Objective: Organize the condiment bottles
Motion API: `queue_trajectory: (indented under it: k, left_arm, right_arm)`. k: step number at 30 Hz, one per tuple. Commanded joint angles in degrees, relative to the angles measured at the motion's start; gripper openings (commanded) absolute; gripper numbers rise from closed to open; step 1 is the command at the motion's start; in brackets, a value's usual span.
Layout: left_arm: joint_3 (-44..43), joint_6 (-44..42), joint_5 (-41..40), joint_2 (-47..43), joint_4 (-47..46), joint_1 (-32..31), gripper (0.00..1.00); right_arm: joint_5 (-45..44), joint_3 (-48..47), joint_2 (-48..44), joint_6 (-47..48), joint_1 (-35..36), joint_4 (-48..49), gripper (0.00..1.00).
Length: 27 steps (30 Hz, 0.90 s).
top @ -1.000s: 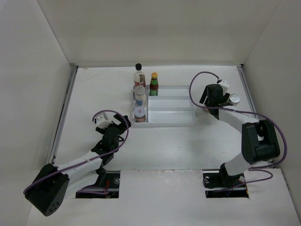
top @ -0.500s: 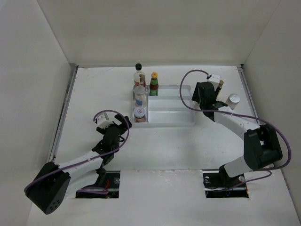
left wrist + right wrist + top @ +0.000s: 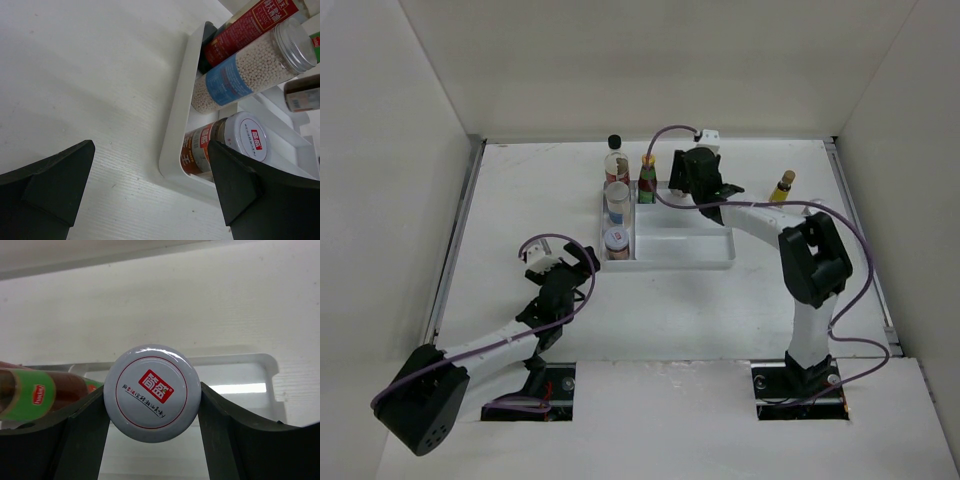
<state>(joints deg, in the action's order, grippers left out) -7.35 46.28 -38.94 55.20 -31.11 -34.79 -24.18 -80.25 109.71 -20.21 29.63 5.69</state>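
- Over the back of the white divided plastic tray (image 3: pixel 720 262), the jaws of the right arm (image 3: pixel 755 213) pinch a round white-lidded jar with a red logo on its cap (image 3: pixel 152 390).
- Along the tray's left side stand a black-capped red-labelled bottle (image 3: pixel 614 152), a silver-lidded shaker of white beads with a blue label (image 3: pixel 617 203) and a second white-lidded jar (image 3: pixel 616 240). A green-labelled bottle (image 3: pixel 647 182) stands just beside them.
- An amber yellow-capped bottle (image 3: pixel 782 187) stands on the white worktop (image 3: pixel 520 200), well to the right of the tray.
- My reading of the step — the held jar is being placed. Next it needs lowering into a free slot near the green-labelled bottle without knocking it, then the jaws can spread.
- The jaws of the left arm (image 3: pixel 510 335) are spread and empty, near the tray's front-left corner.
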Motion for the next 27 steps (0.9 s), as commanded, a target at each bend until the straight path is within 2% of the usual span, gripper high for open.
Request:
queue_trajectory:
  k: [1, 6, 7, 10, 11, 15, 19, 27]
  left_arm:
    - [-0.6, 0.1, -0.9, -0.9, -2.6, -0.8, 1.0]
    - [-0.8, 0.0, -0.7, 0.0, -2.6, -0.6, 1.0]
    - [-0.9, 0.0, -0.6, -0.1, -2.6, -0.6, 1.0]
    - [-0.9, 0.0, -1.0, 0.4, -2.7, -0.6, 1.0]
    - [-1.1, 0.0, -0.7, 0.8, -2.7, -0.5, 1.0]
    - [-1.0, 0.0, -0.6, 0.2, -2.7, -0.5, 1.0]
    - [-1.0, 0.0, -0.3, 0.1, -2.7, -0.5, 1.0]
    - [-1.0, 0.0, -0.4, -0.1, -2.8, -0.9, 1.0]
  right_arm:
    - [0.9, -4.6, 0.9, -0.4, 0.0, 4.7, 0.49]
    - [0.9, -3.0, 2.3, -0.6, 0.0, 4.2, 0.51]
    - [0.9, -2.6, 2.5, -0.6, 0.0, 4.1, 0.55]
    - [1.0, -2.0, 1.9, -0.6, 0.0, 3.6, 0.79]
    - [1.4, -2.0, 1.2, -0.7, 0.0, 3.6, 0.83]
    - [2.4, -1.1, -3.1, -0.5, -0.6, 3.6, 0.86]
    - [1.9, 1.9, -9.0, -0.3, -4.3, 2.1, 0.85]
    - [-7.4, 12.8, -21.2, -0.3, -18.2, 2.0, 0.84]
